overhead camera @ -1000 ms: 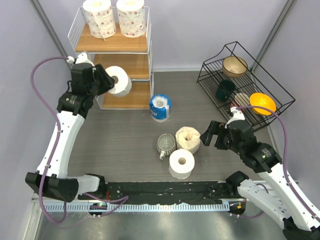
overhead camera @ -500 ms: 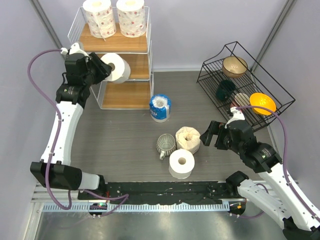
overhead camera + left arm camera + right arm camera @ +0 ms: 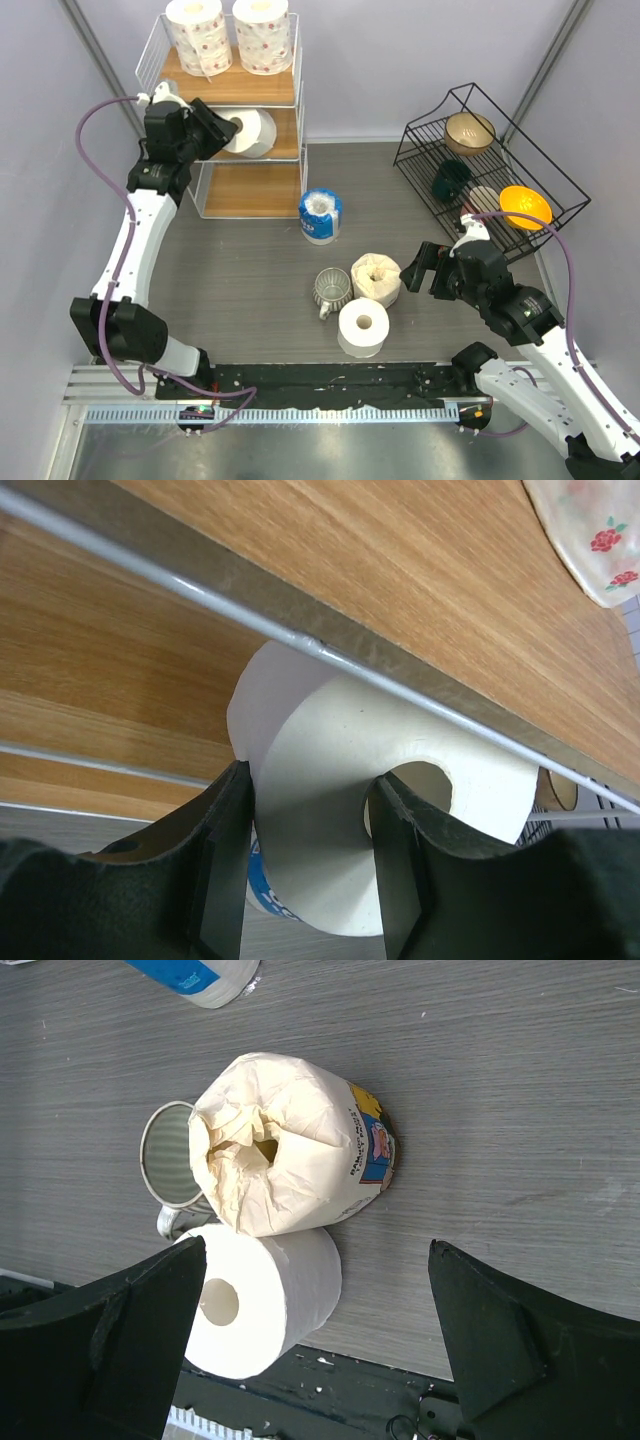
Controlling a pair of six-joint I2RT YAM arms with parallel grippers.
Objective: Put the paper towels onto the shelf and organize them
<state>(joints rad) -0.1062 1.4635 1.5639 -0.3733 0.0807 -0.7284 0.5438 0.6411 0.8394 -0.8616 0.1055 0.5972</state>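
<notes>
Where left hand (image 3: 312,870) clamps, roll (image 3: 310,770) (white) sits.

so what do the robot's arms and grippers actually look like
The left arm and right arm are slim white links joined by bulky black joints. A thin purple cable loops loosely along each. The left gripper and right gripper are matte black, each with two broad, wedge-shaped fingers.

1. Left top roll (image 3: 197,35) and right top roll (image 3: 264,33): white, small red flowers.
2. Shelf (image 3: 235,90): white wire, light brown boards.
3. Plain roll (image 3: 256,132): white.
4. Wrapped roll (image 3: 320,215): blue.
5. Crumpled roll (image 3: 376,278): cream.
6. Table (image 3: 250,270): grey, wood grain.
</notes>
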